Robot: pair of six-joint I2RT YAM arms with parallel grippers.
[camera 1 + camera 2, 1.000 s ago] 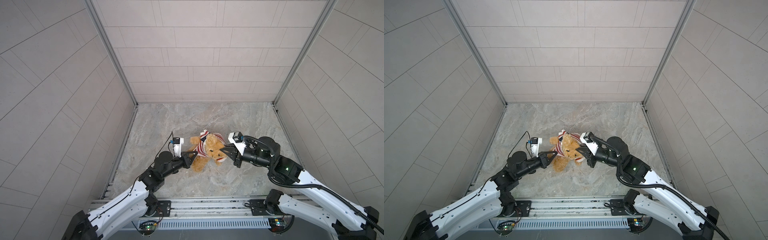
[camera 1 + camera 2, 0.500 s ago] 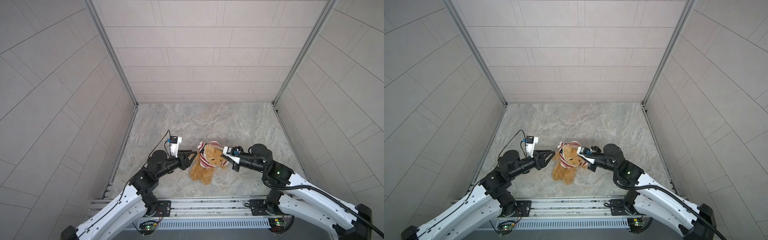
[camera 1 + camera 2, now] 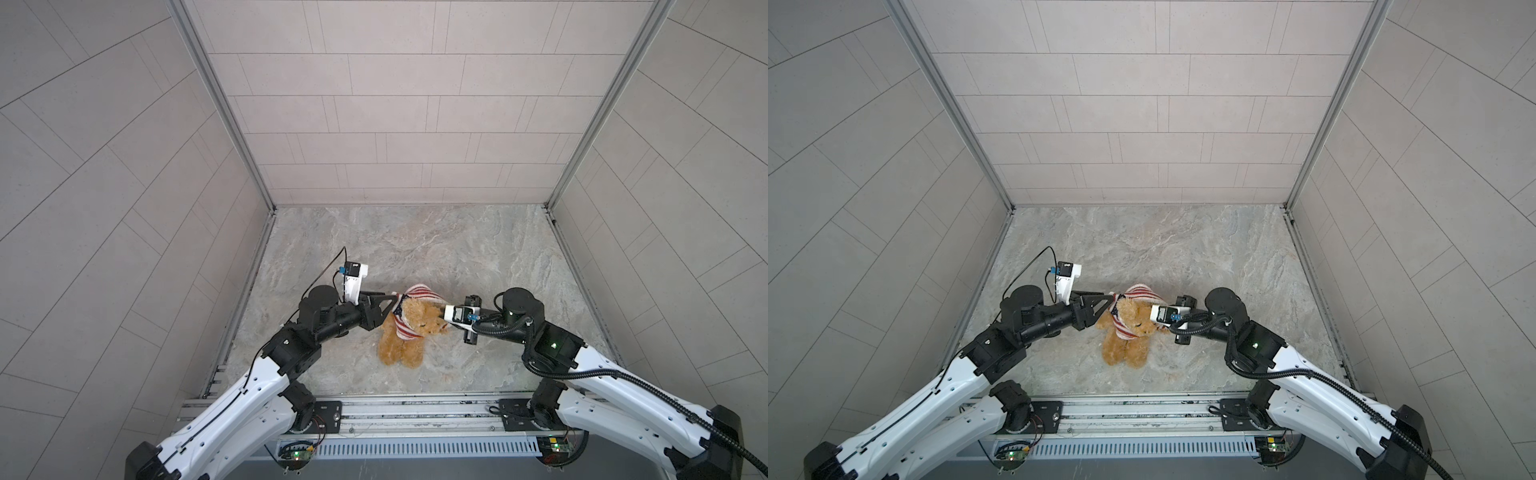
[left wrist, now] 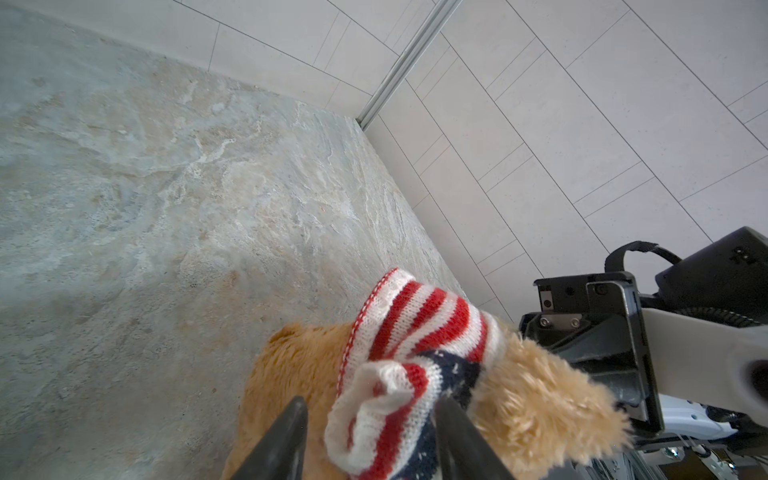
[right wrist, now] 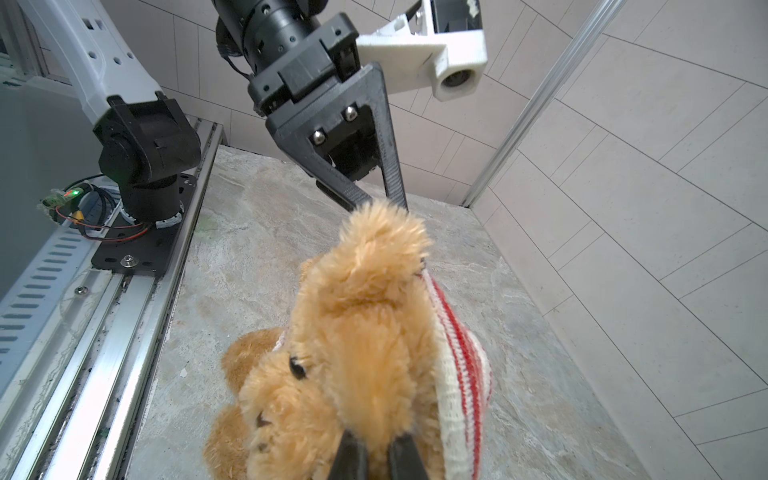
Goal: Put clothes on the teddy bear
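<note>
While its legs are dangling toward the marbled table (image 3: pixel 457 249), the teddy bear (image 3: pixel 405 345) is being held up by the head. Whether its feet are resting on the surface I cannot tell. In both top views the teddy bear (image 3: pixel 1125 345) is hanging between the two arms, near the front middle of the table and closer to the front rail (image 3: pixel 415 411) than to the far wall.

A red-and-white striped sweater (image 3: pixel 422 293) with a navy patch is bunching around its neck and over the back of its head, leaving the golden body and legs bare. In the right wrist view the stripes are running down one side of the head.

The right gripper (image 5: pixel 376 453) is pinching a tuft of the teddy bear's head fur, its fingertips pressed almost together with plush between them. In the top views its wrist camera is covering those tips.

The left gripper (image 4: pixel 372 405) is standing spread at the opposite side, its two dark fingers straddling a rolled fold of the sweater. One finger is lying against the knit while the other is standing just clear of it.
</note>
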